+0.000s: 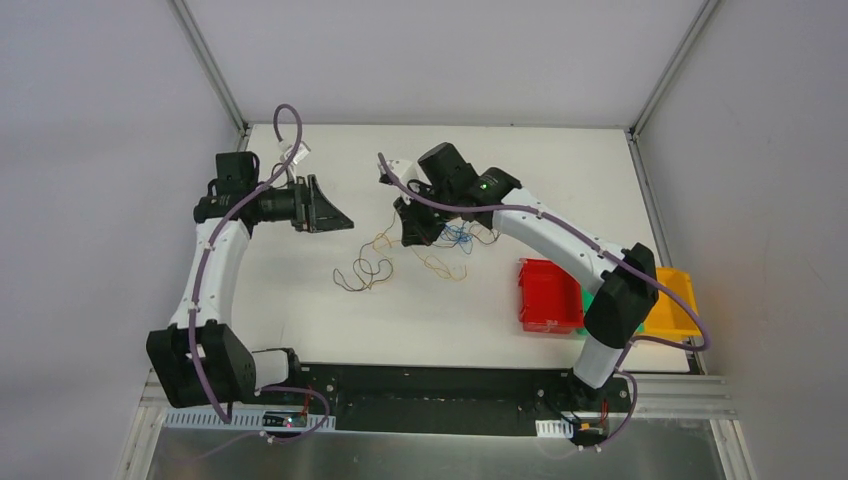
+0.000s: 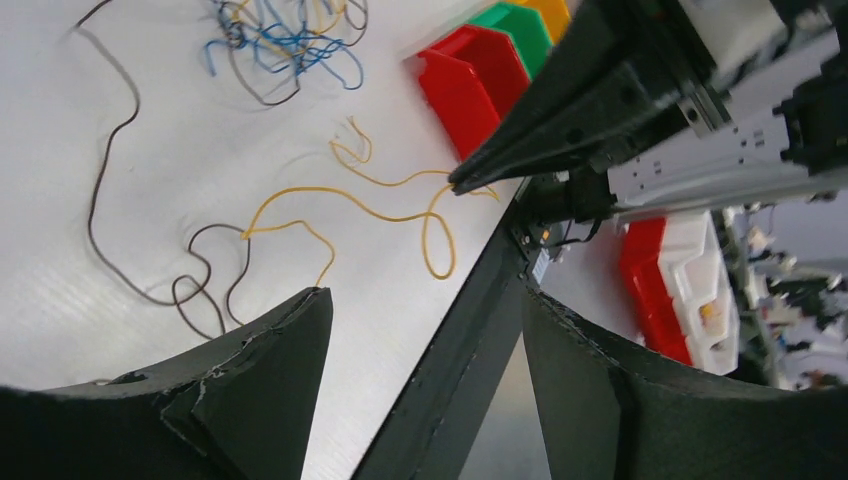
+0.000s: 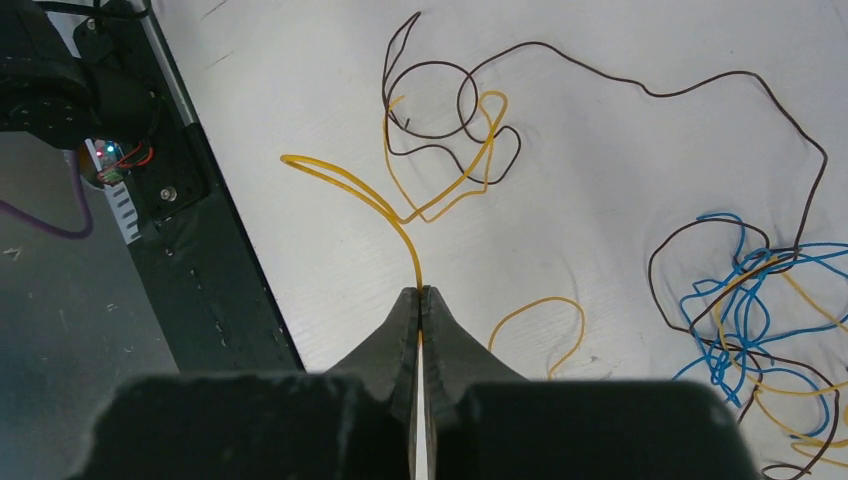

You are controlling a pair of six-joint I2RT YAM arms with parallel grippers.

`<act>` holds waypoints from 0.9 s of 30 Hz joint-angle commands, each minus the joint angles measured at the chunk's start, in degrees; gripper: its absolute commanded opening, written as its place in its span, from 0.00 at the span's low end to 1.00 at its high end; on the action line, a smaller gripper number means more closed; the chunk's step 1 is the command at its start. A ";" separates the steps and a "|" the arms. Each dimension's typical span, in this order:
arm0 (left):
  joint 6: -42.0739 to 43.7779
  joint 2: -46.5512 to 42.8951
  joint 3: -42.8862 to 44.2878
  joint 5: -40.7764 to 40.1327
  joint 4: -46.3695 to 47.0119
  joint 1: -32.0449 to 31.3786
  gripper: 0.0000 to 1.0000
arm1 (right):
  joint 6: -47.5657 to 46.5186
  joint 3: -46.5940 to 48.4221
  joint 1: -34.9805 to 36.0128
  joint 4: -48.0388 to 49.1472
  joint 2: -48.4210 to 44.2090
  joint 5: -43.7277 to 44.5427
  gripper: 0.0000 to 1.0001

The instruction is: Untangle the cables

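Thin cables lie mid-table. My right gripper (image 3: 420, 292) is shut on a yellow-orange wire (image 3: 345, 180), which runs from its tips across the table into loops of a dark wire (image 3: 440, 100). A tangle of blue wire (image 3: 745, 300) with yellow and dark strands lies to the right. In the top view the right gripper (image 1: 410, 232) hangs over the cables, beside the blue tangle (image 1: 458, 238). My left gripper (image 1: 340, 218) is open and empty, left of the cables and apart from them. Its wrist view shows its spread jaws (image 2: 422, 300), the yellow wire (image 2: 380, 215) and the dark wire (image 2: 130, 200).
A red bin (image 1: 548, 295), a green bin (image 1: 592, 300) and a yellow bin (image 1: 672, 303) stand at the table's right front. A black rail (image 3: 200, 250) runs along the table's near edge. Grey walls enclose the table at left, back and right.
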 commanded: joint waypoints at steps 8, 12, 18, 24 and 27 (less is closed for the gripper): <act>-0.72 -7.34 -6.27 -1.78 15.10 -11.62 0.67 | 6.08 5.61 -0.79 -1.06 -1.63 -9.65 0.00; -3.04 -7.05 -5.90 -3.01 17.06 -15.24 0.41 | 6.81 5.04 -0.92 -0.25 -2.31 -10.04 0.00; -8.79 -9.23 -4.58 -4.41 20.11 -15.85 0.00 | 8.84 3.29 -2.63 1.43 -3.30 -13.19 0.00; -16.97 -9.85 1.59 -2.45 23.95 -16.17 0.00 | 8.73 1.15 -4.30 8.48 -7.65 -16.57 0.82; -19.73 -8.96 5.05 -1.37 24.49 -16.63 0.00 | 7.76 -3.41 -4.08 17.88 -11.94 -19.08 0.94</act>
